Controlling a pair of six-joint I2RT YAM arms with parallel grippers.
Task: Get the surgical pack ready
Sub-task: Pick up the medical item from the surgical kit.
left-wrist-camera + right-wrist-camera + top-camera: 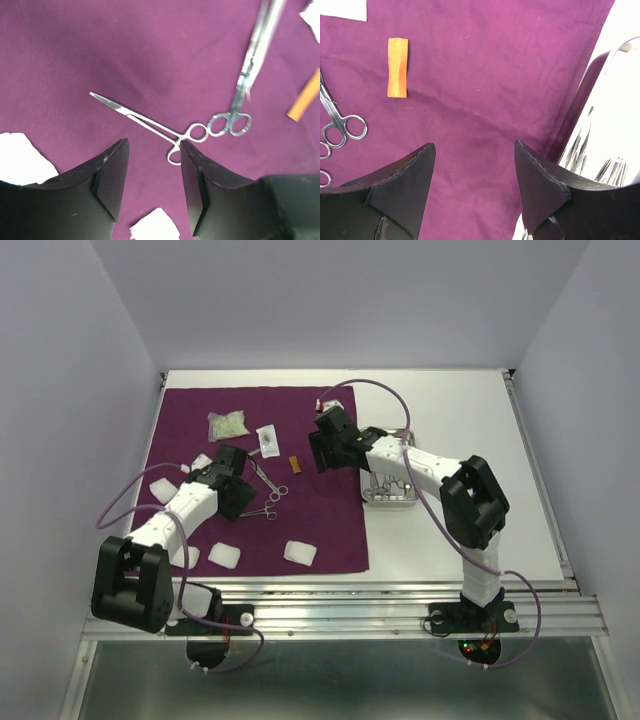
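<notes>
So the left claw is hanging about half open with nothing in it, right above the ring end of the forceps. One finger hides part of a ring. My guess is it's lined up there because the handles are the easiest bit to pinch off flat cloth. The scissors lie just beyond, their rings almost touching the forceps' rings, so a sloppy grab could drag both along.

The right claw is spread wide and empty too. It's over bare drape, between the orange strip and the tray.

As for the pack itself, it's nowhere near bundled. The drape is laid out flat over the left part of the table, which makes sense if it's going to be the wrapper. Gauze pads are scattered near its near and left edges, and two packets sit toward its far edge. The tray is on bare table right against the drape's right edge, with a few steel tools already in it.

Looks to me like the loose tools get collected first. The tray probably has to come onto the cloth before any folding, and the right claw is parked handy for that.
</notes>
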